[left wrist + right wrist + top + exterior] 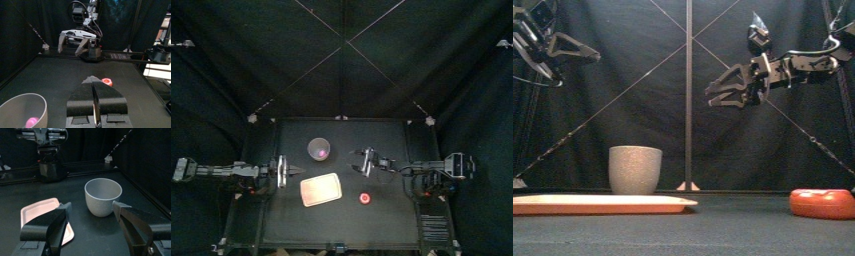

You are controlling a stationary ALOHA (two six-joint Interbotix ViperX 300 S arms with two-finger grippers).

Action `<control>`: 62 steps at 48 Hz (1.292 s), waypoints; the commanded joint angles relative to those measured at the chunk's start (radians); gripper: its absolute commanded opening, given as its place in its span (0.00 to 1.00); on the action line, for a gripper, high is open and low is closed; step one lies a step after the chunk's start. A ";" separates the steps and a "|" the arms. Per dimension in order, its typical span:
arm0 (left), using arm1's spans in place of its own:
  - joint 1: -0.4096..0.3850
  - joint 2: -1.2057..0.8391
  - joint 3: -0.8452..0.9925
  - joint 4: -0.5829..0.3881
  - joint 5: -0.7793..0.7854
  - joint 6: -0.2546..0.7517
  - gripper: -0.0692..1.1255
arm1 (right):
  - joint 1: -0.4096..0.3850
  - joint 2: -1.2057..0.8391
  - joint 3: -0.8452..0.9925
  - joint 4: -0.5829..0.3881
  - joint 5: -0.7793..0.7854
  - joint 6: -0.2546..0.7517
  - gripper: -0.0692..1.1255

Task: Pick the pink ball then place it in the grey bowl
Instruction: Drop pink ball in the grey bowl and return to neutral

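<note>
Right gripper (91, 205), jaws apart, over black table (385, 215), black curtains (251, 60) behind

Dim scene inside black curtains (251, 60), where soft, even light leaves a dull sheen on the desk (305, 225) and faint shadows.

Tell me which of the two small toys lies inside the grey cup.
The pink ball, on the grey cup's bottom; the red toy sits apart on the table.
</note>
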 commanded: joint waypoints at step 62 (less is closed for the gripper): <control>0.029 -0.002 0.003 -0.046 -0.040 0.005 0.11 | 0.083 -0.291 0.281 0.173 0.160 0.002 0.88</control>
